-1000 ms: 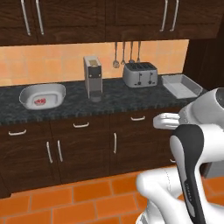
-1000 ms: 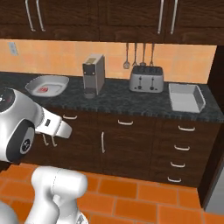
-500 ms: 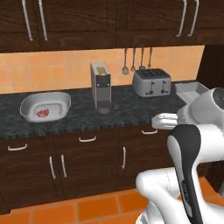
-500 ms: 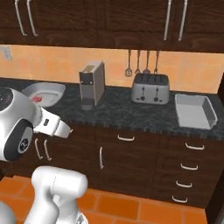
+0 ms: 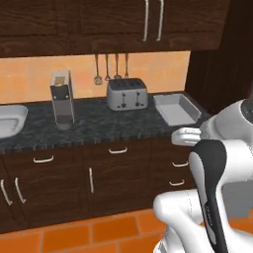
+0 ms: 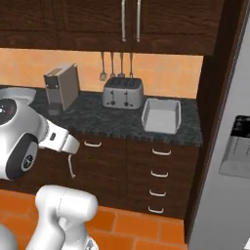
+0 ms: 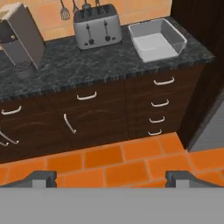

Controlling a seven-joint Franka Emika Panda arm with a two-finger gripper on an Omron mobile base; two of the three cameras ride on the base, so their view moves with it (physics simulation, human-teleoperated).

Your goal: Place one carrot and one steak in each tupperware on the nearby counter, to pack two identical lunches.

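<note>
Facing counter (image 7: 109,65), rectangular tupperware (image 7: 156,40), claw (image 7: 111,178) open

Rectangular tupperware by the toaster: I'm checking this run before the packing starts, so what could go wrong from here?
The rectangular tupperware sits near the counter end by a tall dark panel, so the arm's swing might be cramped. The gripper is open and empty above the floor, with no food nearby.

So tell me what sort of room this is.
A home kitchen, rendered rather than real. A marbled counter runs over dark drawers, a toaster stands against the orange wall under hanging utensils, and a fridge stands at the right end.
</note>
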